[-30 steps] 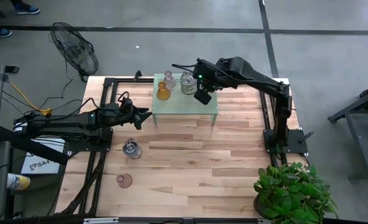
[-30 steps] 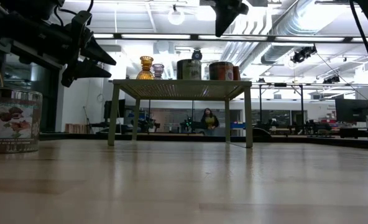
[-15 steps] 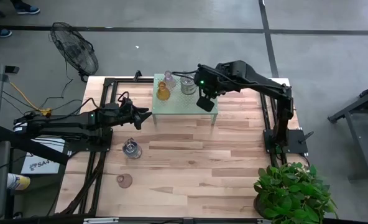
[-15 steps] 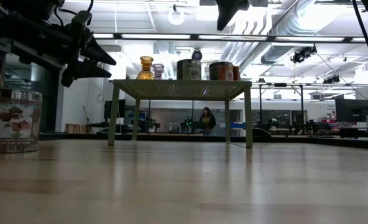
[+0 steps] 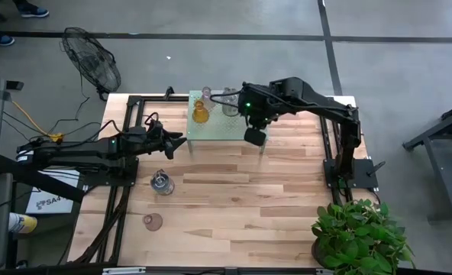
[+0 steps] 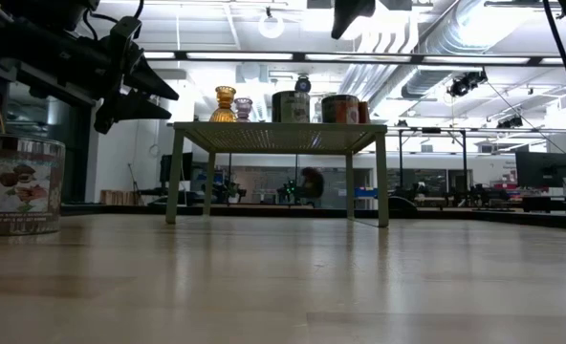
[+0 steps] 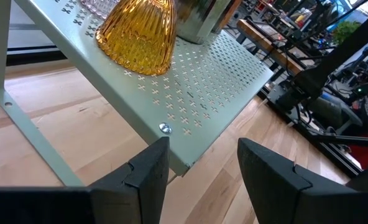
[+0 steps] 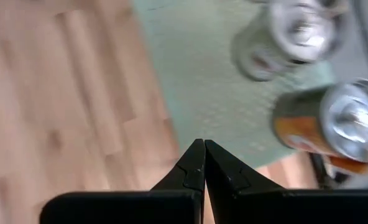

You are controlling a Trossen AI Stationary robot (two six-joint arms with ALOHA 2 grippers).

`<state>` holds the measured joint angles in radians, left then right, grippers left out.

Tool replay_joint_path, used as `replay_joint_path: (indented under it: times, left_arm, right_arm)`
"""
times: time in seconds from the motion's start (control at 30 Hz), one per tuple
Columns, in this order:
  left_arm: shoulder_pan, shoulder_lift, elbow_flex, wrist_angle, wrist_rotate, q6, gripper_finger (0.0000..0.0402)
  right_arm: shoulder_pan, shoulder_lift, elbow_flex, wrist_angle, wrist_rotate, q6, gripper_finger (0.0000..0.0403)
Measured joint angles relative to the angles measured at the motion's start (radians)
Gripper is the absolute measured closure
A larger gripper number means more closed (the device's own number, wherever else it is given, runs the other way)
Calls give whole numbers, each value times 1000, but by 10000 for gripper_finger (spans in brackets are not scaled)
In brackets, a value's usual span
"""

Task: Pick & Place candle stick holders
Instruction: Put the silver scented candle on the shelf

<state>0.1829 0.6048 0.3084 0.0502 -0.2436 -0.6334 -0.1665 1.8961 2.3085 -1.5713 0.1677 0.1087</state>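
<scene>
We count four candle stick holders on the pale green perforated stand (image 5: pixel 227 126), grouped along its far edge. From left to right in the low view they are one amber glass holder (image 6: pixel 225 103), one pinkish glass holder (image 6: pixel 243 108), one silvery metal holder (image 6: pixel 290 105) and one metal holder with reddish marks (image 6: pixel 341 108). From above, the amber holder (image 5: pixel 201 114) sits nearest the stand's left end, with the pinkish one just behind it.

Two more holders stand on the wooden table (image 5: pixel 234 206), well apart from the stand: one silvery metal holder (image 5: pixel 162 182) near the left side and one pinkish glass holder (image 5: pixel 153 221) nearer the front edge. That makes six holders in all.

The right gripper (image 5: pixel 253 131) hovers above the stand's near right part, and its wrist view shows its two fingertips (image 8: pixel 201 167) pressed together on nothing, with two metal holders beyond them. The left gripper (image 5: pixel 177 142) hangs just left of the stand; its two fingers (image 7: pixel 148 169) are spread apart and empty, pointing at the stand's edge below the amber holder.

Beyond the table we see one floor fan (image 5: pixel 93 61) at the far left and one potted plant (image 5: pixel 361 233) at the near right.
</scene>
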Motion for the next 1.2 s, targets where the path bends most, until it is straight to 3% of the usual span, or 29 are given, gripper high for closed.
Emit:
replay_joint_path:
  times: [0.13,0.6,0.7,0.87,0.97,1.2]
  left_arm:
    - [0,0,0,0,0,0,215]
    - [0,0,0,0,0,0,215]
    - [0,0,0,0,0,0,215]
    - [0,0,0,0,0,0,215]
    - [0,0,0,0,0,0,215]
    - [0,0,0,0,0,0,215]
  right_arm:
    - [0,0,0,0,-81,-86,402]
    - [43,-28,-19,151,-72,-192,403]
    - [51,-118,-187,288,-108,-196,403]
    - [57,-355,-635,706,-136,-175,403]
    - [40,-475,-833,889,-155,-131,403]
    - [-11,-708,-1110,1034,-126,-110,403]
